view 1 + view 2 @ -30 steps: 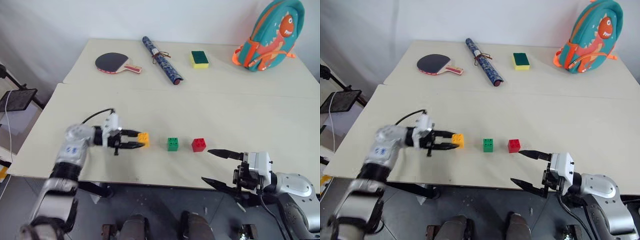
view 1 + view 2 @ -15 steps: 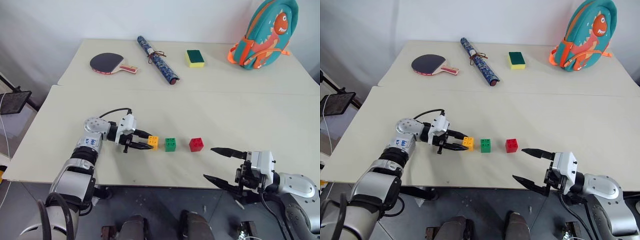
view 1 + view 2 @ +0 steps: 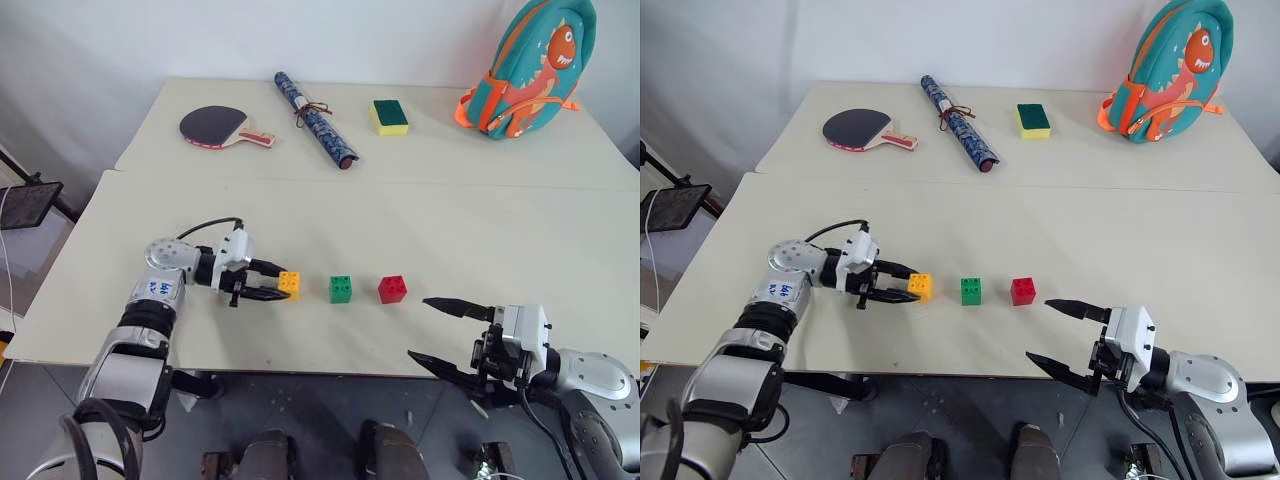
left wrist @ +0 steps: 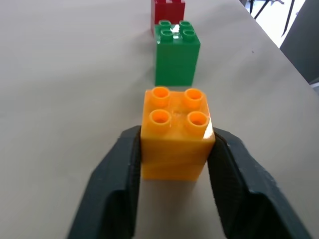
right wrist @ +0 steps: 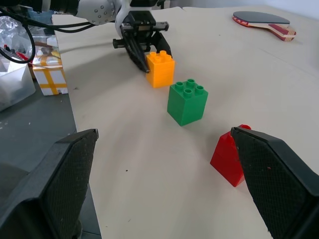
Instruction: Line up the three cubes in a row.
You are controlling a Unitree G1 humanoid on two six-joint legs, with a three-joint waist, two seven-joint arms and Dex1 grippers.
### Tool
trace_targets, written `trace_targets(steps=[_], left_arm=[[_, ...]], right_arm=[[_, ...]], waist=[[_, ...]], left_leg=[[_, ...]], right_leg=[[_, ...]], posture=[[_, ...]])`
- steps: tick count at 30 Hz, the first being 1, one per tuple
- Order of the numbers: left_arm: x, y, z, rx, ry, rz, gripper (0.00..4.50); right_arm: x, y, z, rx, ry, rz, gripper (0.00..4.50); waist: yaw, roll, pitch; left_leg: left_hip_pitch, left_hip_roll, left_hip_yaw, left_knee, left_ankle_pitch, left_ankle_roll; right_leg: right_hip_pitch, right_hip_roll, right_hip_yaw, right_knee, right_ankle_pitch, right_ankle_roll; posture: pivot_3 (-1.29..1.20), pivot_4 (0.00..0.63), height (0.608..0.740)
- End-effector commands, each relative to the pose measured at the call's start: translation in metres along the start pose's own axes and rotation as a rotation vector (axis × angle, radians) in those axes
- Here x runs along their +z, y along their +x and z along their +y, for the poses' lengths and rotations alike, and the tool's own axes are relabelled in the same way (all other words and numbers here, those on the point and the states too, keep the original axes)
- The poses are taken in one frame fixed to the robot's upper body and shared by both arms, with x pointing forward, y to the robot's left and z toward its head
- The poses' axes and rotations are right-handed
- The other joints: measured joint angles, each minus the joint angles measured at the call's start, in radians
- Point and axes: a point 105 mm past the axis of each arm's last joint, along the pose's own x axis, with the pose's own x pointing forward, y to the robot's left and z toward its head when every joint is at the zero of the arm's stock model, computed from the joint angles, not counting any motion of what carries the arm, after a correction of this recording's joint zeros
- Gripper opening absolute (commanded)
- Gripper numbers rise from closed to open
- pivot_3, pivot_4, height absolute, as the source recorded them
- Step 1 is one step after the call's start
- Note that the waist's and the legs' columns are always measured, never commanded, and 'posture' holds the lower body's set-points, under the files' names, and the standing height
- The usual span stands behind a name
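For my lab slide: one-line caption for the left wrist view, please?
Left gripper brackets the orange cube on the table, lined up with the green cube and red cube.

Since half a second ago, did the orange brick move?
Yes. The orange brick, between the left gripper's fingers, slid left, away from the green brick, which stayed beside the red brick. The gap widened.

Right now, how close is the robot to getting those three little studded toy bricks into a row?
Nearly done, by the look of it. The small green studded brick and the red studded brick already sit in line on the beige table. The yellow-orange studded brick stands level with them between the fingers of the left gripper. What seems left is letting go and pulling back. The right gripper hangs open.
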Motion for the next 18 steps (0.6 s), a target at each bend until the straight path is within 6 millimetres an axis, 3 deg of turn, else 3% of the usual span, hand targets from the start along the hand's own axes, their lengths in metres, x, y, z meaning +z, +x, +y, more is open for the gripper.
trace_targets(steps=[1, 5, 10, 18], left_arm=[[0.009, -0.005, -0.008, -0.078, 0.023, -0.032, 3.4], [0.031, -0.031, -0.001, 0.055, 0.07, -0.124, 4.41], [0.029, -0.079, -0.013, 0.208, 0.064, -0.053, 4.41], [0.023, -0.104, -0.03, 0.336, 0.097, 0.044, 4.41]], right_arm=[[0.006, -0.001, -0.003, 0.002, -0.039, -0.016, 4.5], [0.009, -0.006, -0.014, 0.012, -0.043, -0.007, 4.5], [0.017, -0.02, -0.04, 0.048, -0.104, 0.062, 4.5], [0.019, -0.025, -0.066, 0.129, -0.137, 0.133, 4.5]], waist=[[0.001, 0.0, 0.0], [0.002, 0.0, 0.0], [-0.016, 0.0, 0.0], [-0.018, 0.0, 0.0]], left_leg=[[0.0, 0.0, 0.0, 0.0, 0.0, 0.0], [-0.001, 0.0, 0.0, 0.001, 0.0, 0.0], [0.001, 0.001, 0.0, 0.0, 0.0, 0.0], [0.0, 0.001, -0.001, 0.0, -0.001, 0.0]], right_leg=[[0.0, 0.0, 0.0, 0.0, 0.0, 0.0], [0.0, 0.0, 0.0, 0.0, 0.0, 0.0], [0.0, 0.0, 0.0, 0.001, 0.0, 0.0], [0.0, -0.001, 0.0, 0.001, 0.0, 0.0]], posture=[[0.0, 0.15, 0.74], [0.0, 0.15, 0.74], [0.0, 0.15, 0.74], [0.0, 0.15, 0.74]])
